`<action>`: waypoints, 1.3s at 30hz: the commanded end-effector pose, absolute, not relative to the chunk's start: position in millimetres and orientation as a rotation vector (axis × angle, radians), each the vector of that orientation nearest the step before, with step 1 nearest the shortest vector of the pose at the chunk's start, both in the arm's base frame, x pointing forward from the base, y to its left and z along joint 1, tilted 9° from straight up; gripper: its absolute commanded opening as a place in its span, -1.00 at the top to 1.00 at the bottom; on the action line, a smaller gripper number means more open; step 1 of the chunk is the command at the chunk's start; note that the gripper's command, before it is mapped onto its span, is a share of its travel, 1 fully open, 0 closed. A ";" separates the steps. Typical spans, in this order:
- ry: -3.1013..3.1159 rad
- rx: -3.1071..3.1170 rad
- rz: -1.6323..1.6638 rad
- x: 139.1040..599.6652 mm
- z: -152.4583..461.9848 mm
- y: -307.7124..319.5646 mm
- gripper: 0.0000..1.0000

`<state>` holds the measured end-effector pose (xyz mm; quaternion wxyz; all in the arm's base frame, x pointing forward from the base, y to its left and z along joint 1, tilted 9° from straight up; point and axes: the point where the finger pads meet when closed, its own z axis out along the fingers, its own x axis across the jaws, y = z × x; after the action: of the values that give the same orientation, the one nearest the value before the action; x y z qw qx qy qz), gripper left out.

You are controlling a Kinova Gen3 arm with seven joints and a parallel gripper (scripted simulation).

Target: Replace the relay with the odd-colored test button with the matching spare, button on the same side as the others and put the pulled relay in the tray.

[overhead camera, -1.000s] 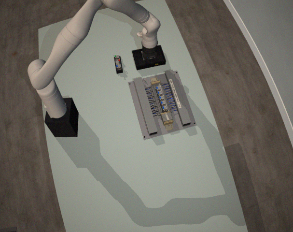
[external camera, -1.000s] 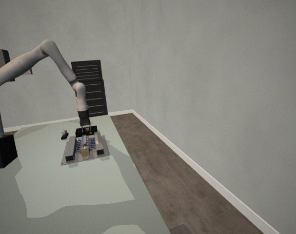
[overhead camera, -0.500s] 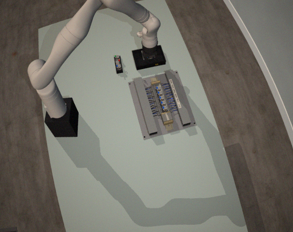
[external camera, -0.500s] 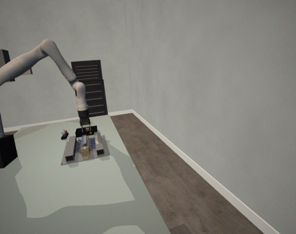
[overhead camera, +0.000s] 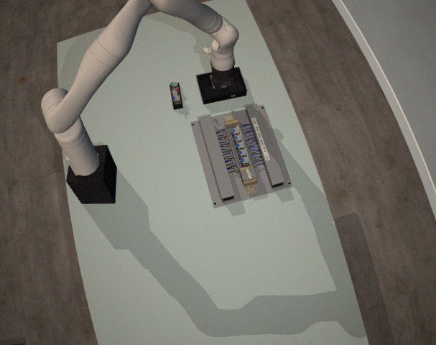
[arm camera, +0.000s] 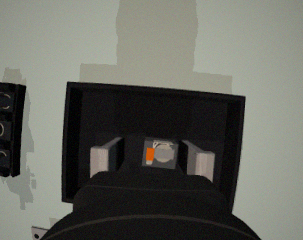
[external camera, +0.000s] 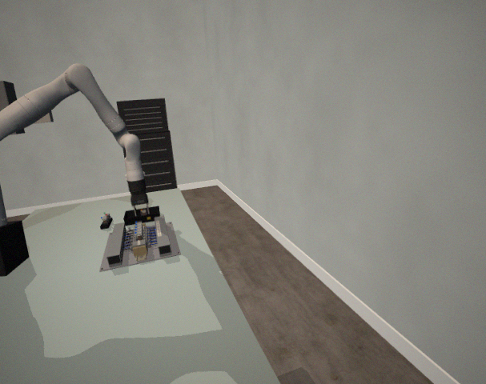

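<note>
The relay with the orange button (arm camera: 150, 154) stands in the black tray (overhead camera: 207, 97) (external camera: 129, 217) (arm camera: 156, 107), seen from above in the wrist view. My gripper (overhead camera: 223, 85) (external camera: 141, 211) (arm camera: 151, 150) is open over the tray, one finger on each side of this relay with a gap on both sides. The relay row (overhead camera: 240, 144) shows several blue buttons, all on the left side of their tops in the top view; I cannot tell whether a socket is empty. The spare holder (overhead camera: 178, 106) (external camera: 106, 223) (arm camera: 19, 120) bears relays with green, red and blue buttons.
The grey panel (overhead camera: 208, 185) (external camera: 129, 264) lies just in front of the tray, with raised wire ducts (overhead camera: 217, 159) (overhead camera: 268, 156) on both sides of the row. Blue and dark wires run close beside the sockets. The spare holder stands left of the tray.
</note>
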<state>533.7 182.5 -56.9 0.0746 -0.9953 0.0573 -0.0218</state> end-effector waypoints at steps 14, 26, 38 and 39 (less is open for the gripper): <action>0.172 -2.986 -0.070 534.6 -52.2 182.0 -1.00; 0.172 -2.986 -0.070 534.3 -50.1 181.7 -1.00; 0.172 -2.986 -0.071 534.3 -46.9 181.2 -1.00; 0.172 -2.986 -0.071 534.3 -46.9 181.2 -1.00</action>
<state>533.1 181.3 -48.7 0.0746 -0.9953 0.0573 -0.0220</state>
